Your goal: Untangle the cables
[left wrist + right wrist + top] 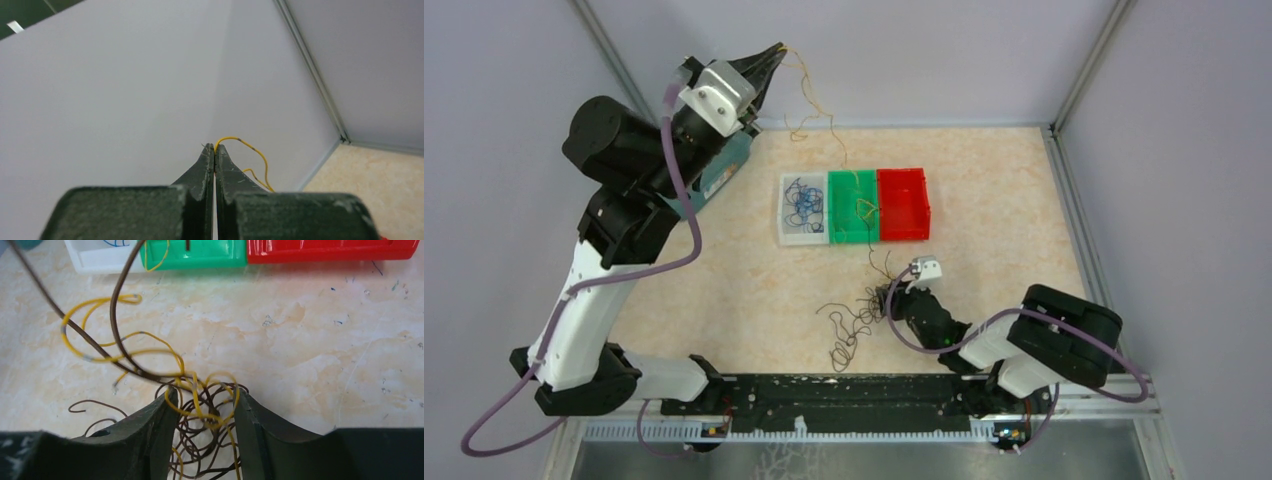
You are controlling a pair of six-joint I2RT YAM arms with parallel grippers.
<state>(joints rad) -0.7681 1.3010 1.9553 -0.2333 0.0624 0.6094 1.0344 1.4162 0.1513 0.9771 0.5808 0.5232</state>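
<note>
Because these cables are thin, springy wire that weighs next to nothing, I expect them to snag on each other's curls rather than slide free, and to spring back when let go. My left end effector [774,55] is raised high near the far-left wall, its jaws pressed together on the tip of a yellow strand [829,125]. In the left wrist view that strand [250,147] loops out just past the closed tips [215,148]. From there it hangs down across the green tray [849,238] toward the tangle [854,320] on the bench [724,290].

My right end effector [890,293] sits low over that tangle, jaws part-way apart and straddling the knot [200,407] of brown and yellow loops. Strands brush both inner faces, but I would not call it a firm pinch.

I judge a free end or a single loop the best place to hold; grabbing the clump would only tighten it. Blue strands [804,203] lie in the white tray [782,235], with the red tray [904,205] on the far side of the green one. The left arm is close to the wall corner, so upward room looks nearly spent. Bare bench to the left gives space for pulling sideways.
</note>
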